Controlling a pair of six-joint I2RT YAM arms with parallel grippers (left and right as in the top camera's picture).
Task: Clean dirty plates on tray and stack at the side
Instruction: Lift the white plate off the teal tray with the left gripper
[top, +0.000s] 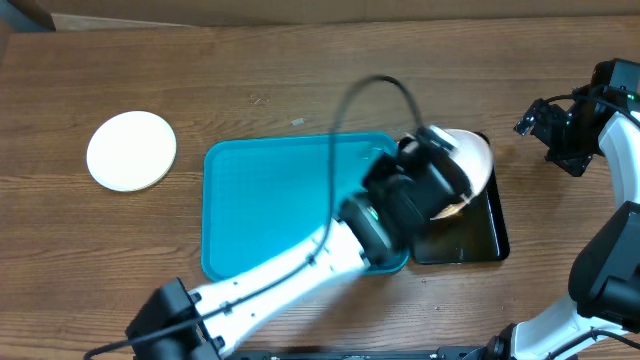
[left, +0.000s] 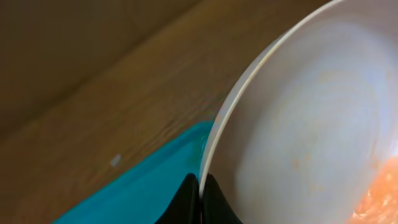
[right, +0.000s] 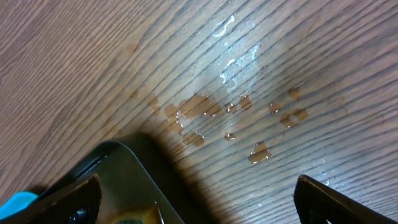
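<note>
Overhead plus close wrists; shared tray (top: 260, 200)

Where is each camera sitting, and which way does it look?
Overhead: above the table, facing straight down at the tray, black tub, left arm and right arm.
Left wrist: on the left arm, facing along the shut left tool pinching the rim of the white plate.
Right wrist: on the right arm, facing down at wet wood and the tub corner, between the fingers of the open right tool.
Shared: overhead and left wrist both show that plate and the tray.
</note>
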